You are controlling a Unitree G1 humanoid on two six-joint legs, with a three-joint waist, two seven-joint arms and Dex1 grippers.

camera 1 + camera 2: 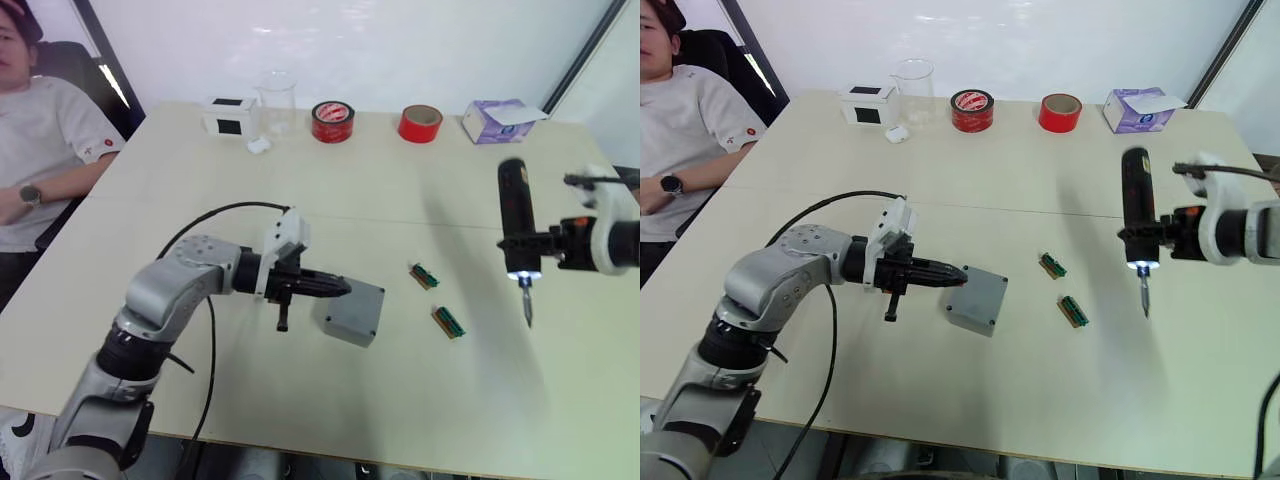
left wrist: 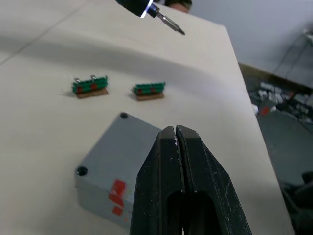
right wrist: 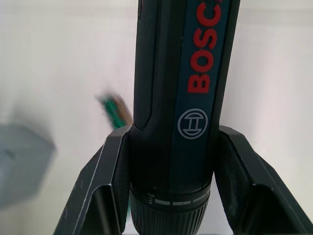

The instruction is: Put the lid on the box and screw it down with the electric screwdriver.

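Observation:
The grey box point(image 1: 354, 312) lies near the middle of the table, with a red mark point(image 2: 116, 196) on its side. Its flat top with corner screw holes is the lid point(image 2: 128, 147), lying on the box. My left gripper point(image 1: 343, 287) is shut with nothing in it, its fingertips point(image 2: 175, 131) right at the box's left edge. Off to the right, above the table, my right gripper point(image 1: 522, 243) is shut on the black electric screwdriver point(image 1: 515, 210). The screwdriver stands upright with its bit point(image 1: 527, 305) pointing down and its light on, well apart from the box.
Two small green-and-brown pieces point(image 1: 424, 275) point(image 1: 447, 321) lie between box and screwdriver. At the far edge stand a white-and-black box point(image 1: 229, 115), a clear beaker point(image 1: 277, 100), two red tape rolls point(image 1: 331, 122) point(image 1: 420, 123) and a purple tissue box point(image 1: 500, 120). A person point(image 1: 40, 150) sits at the far left.

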